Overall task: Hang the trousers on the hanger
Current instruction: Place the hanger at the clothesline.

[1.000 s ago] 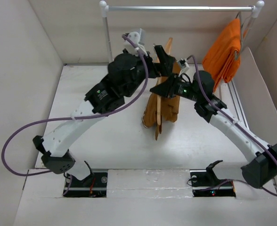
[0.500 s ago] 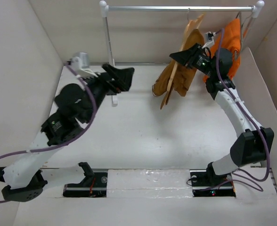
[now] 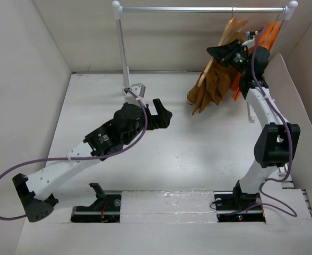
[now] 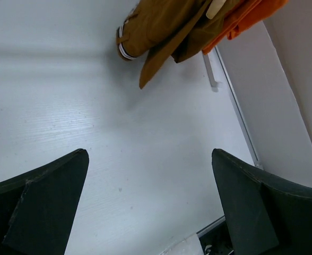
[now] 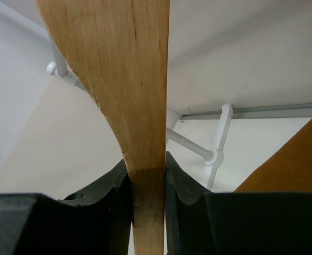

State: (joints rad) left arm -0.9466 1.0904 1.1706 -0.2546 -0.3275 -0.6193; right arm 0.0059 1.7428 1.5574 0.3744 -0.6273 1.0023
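The rust-brown trousers [image 3: 215, 84] hang folded over the pale wooden hanger [image 3: 233, 26] at the right end of the rail, beside the orange garment. The hanger's hook [image 3: 234, 6] is at the rail bar. My right gripper [image 3: 223, 53] is shut on the hanger's wooden arm. In the right wrist view the wood [image 5: 127, 79] is clamped between the fingers [image 5: 183, 186], with trouser cloth [image 5: 299, 154] at the right. My left gripper [image 3: 162, 113] is open and empty over the table's middle. The left wrist view shows the trousers [image 4: 161, 26] far ahead of the gripper [image 4: 149, 159].
The white-and-silver clothes rail [image 3: 198, 9] spans the back, with its left post [image 3: 122, 48] on the table. An orange garment [image 3: 270, 34] hangs at the rail's right end and also shows in the left wrist view [image 4: 249, 16]. Walls enclose both sides.
My right arm has carried the hanger with the trousers up and right to the rail's right end. My left arm has let go and drawn back to the table's middle.
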